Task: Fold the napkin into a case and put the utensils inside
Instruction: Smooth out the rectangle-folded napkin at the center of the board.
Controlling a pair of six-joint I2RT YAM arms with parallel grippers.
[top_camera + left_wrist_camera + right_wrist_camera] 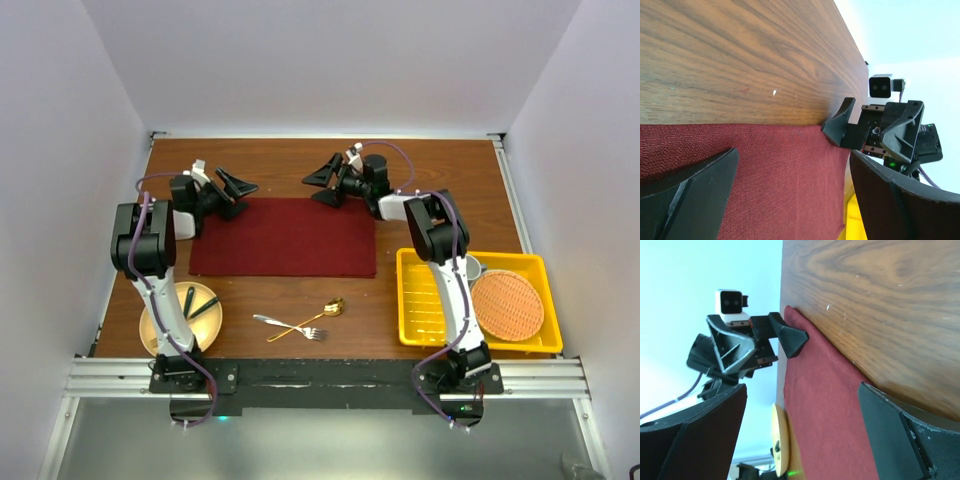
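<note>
Napkin (283, 237) lies spread flat mid-desk (450, 170); just near of it we see the fork (268, 321) and gold spoon (331, 308) crossed. Left fingers (238, 183) and right fingers (325, 172) gape wide, holding nothing, at its far corners. At right, a yellow tray (415, 312) holds an orange woven mat (507, 304); at near left, a tan plate (212, 322) holds green-handled cutlery (203, 308).

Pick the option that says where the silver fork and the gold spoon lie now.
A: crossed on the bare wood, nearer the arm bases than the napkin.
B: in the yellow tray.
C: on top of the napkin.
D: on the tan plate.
A: the fork and the spoon lie crossed on the table, clear of the near edge of the napkin.
</note>
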